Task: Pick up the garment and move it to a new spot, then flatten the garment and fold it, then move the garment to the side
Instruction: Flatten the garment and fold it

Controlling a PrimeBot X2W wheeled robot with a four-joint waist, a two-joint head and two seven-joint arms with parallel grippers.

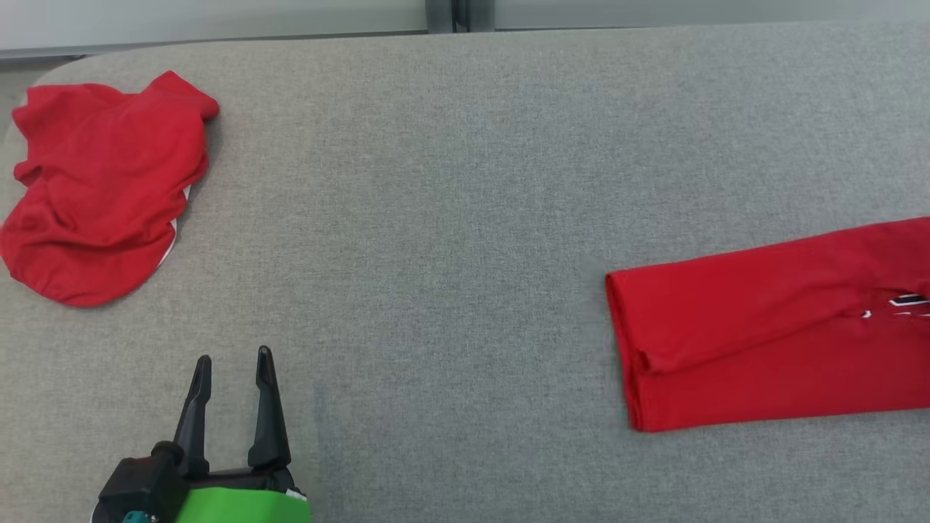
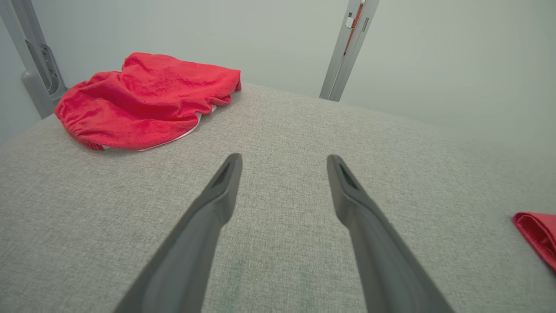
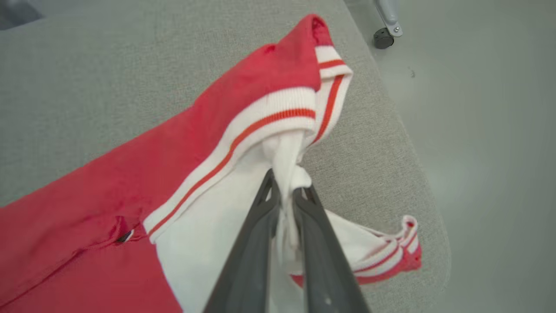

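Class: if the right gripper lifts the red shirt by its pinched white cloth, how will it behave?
Likely floppy: the cloth bunches between the right gripper's fingers. Held at one spot, the shirt would probably sag and unfold.

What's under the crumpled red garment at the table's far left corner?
A thin white edge peeks from beneath the crumpled red garment, which lies on the grey padded table. Anything else under it is covered by the cloth.
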